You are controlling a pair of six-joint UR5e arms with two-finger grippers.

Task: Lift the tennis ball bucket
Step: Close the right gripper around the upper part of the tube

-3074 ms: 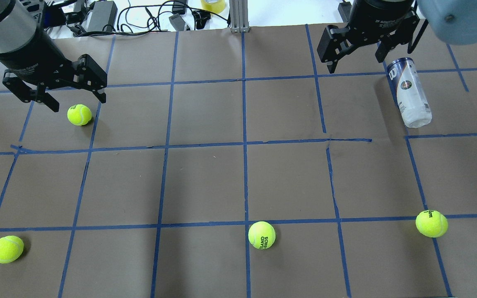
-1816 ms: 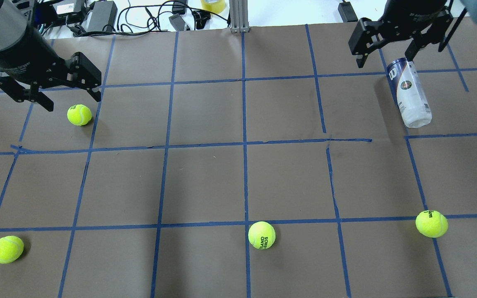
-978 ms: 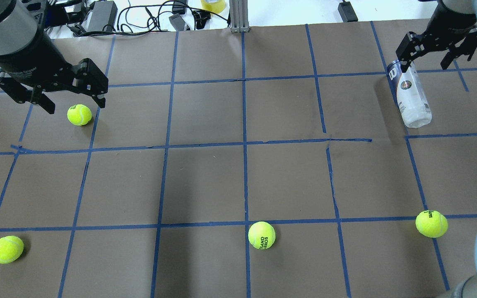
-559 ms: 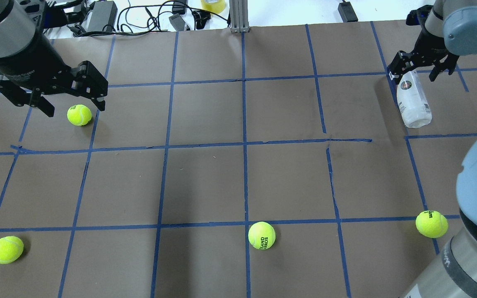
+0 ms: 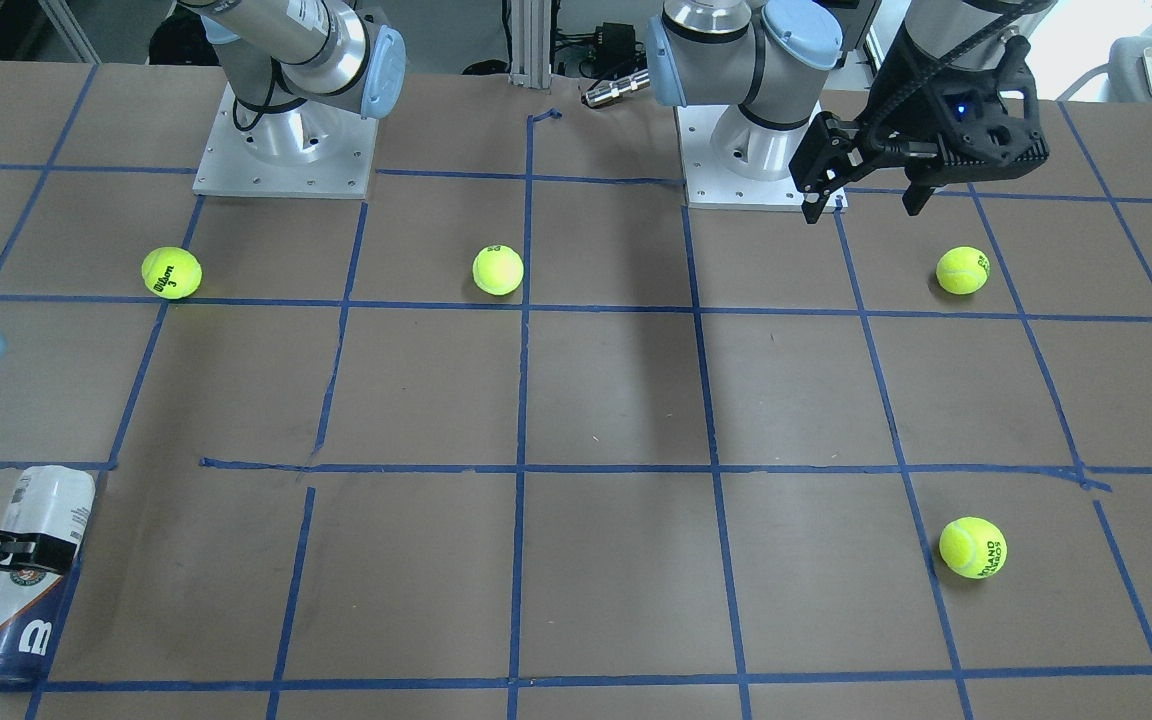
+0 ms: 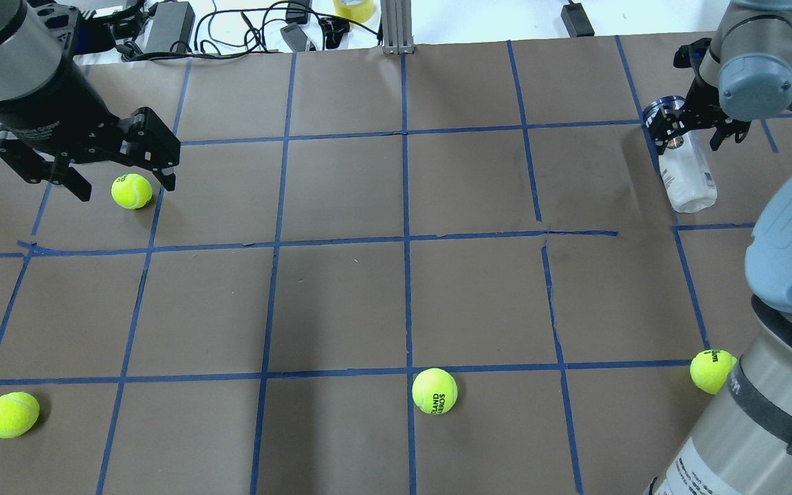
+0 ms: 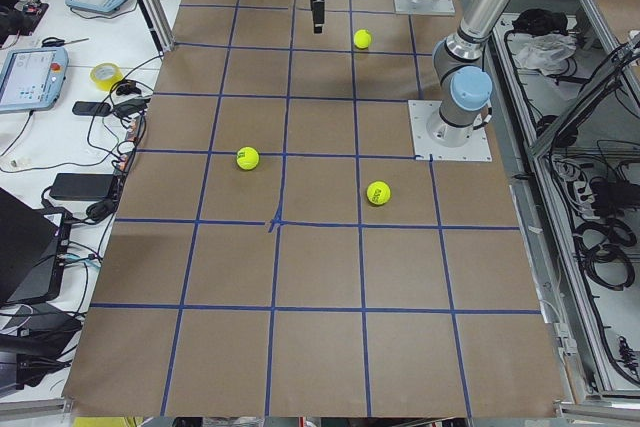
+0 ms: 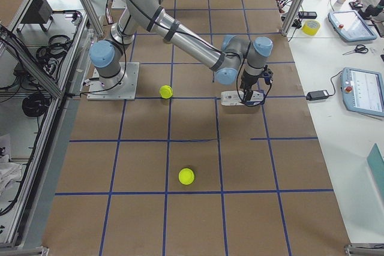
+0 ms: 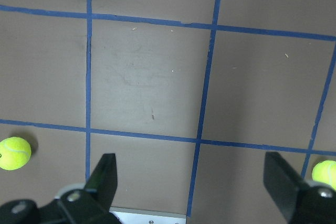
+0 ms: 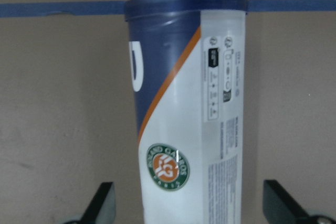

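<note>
Three yellow-green tennis balls (image 6: 434, 390) lay spaced along the near edge of the brown, blue-taped desk (image 6: 341, 302), on the robot's side. Farther out, toward the left edge, a fourth ball (image 6: 132, 191) sat well out from the left gripper (image 6: 126, 187), which hung above the desk with its fingers spread wide and nothing between them. Toward the far edge on the right, the tennis ball bucket (image 6: 690, 180) lay on its side, its navy-banded end pointing at the far edge and its pale end toward the robot. The right gripper (image 6: 686, 141) straddled the bucket just behind the navy band. Its fingers (image 10: 102, 203) were spread to either side of the white label, with a gap showing between each and the plastic. What the bucket held could not be made out.
</note>
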